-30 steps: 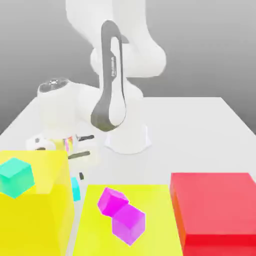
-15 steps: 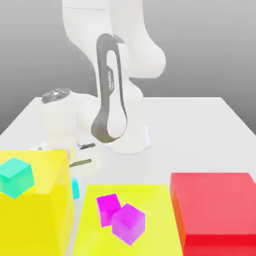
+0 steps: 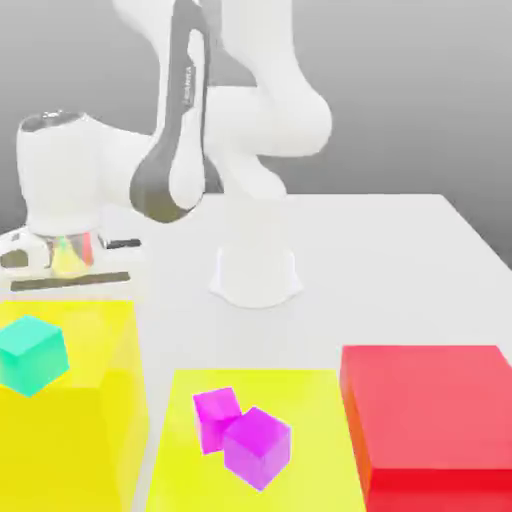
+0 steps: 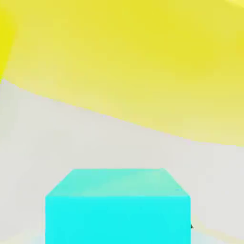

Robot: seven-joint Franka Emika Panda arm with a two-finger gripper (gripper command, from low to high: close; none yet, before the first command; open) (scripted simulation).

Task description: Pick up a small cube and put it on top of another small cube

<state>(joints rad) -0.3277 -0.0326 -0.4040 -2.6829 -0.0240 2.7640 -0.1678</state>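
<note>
Exterior and hand views of a cube-stacking task. The gripper hangs raised behind the tall yellow block, at the exterior view's left. The hand view shows a cyan cube filling the foreground, probably clamped between closed fingers and lifted clear for carrying, though no finger is visible. A teal cube sits on the yellow block, a likely base. Two magenta cubes touch on the yellow mat, beside a red block on the bench.

White rounded arm, dark grey inlay, lettering apparently FRANKA.
</note>
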